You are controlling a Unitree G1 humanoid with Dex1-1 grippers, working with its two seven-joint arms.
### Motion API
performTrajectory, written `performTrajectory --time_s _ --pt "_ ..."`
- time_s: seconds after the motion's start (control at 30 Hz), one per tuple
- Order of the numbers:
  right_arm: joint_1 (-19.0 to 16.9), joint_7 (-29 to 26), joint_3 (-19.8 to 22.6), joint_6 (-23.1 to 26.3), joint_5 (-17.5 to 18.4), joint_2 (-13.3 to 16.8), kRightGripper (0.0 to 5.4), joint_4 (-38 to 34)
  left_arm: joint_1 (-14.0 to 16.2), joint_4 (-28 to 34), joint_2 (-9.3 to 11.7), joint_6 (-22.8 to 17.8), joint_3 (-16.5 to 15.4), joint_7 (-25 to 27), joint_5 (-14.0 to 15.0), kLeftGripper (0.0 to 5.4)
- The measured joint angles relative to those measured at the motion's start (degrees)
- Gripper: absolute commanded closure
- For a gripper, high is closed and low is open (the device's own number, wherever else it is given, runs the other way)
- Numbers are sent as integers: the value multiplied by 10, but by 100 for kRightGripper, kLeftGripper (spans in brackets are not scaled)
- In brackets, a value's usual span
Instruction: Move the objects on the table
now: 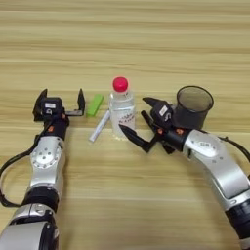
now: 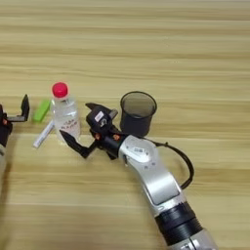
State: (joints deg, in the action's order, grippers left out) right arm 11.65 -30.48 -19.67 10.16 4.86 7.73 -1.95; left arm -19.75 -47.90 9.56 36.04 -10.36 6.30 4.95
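A clear plastic bottle (image 1: 122, 111) with a red cap (image 1: 120, 84) stands upright at the table's middle. My right gripper (image 1: 136, 115) is open right beside it, its spread fingers pointing at the bottle's right side; I cannot tell if they touch it. Just behind that gripper's wrist stands a dark see-through cup (image 1: 194, 105). Left of the bottle, a white marker (image 1: 99, 126) lies at a slant, with a small green block (image 1: 95, 104) above it. My left gripper (image 1: 62, 97) is open just left of the green block, with nothing between its fingers.
The light wooden table (image 1: 146, 39) stretches bare behind the objects. A black cable (image 2: 183, 161) loops out beside my right forearm. Bare wood also lies between my two arms at the front.
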Motion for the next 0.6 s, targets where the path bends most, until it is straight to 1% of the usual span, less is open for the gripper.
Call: performTrajectory --time_s 0.17,0.37,0.47,0.6 --pt "18 -7 1 0 2 -11 0 31 0 0 0 0 0 0 0 3" --pt "49 -12 9 -13 2 -26 0 93 0 0 0 0 0 -1 0 3" --pt "63 -13 13 -34 2 -34 0 122 0 0 -1 0 0 -1 0 3" --pt "75 -13 16 -46 0 -44 0 150 0 0 -1 0 0 -1 -1 3"
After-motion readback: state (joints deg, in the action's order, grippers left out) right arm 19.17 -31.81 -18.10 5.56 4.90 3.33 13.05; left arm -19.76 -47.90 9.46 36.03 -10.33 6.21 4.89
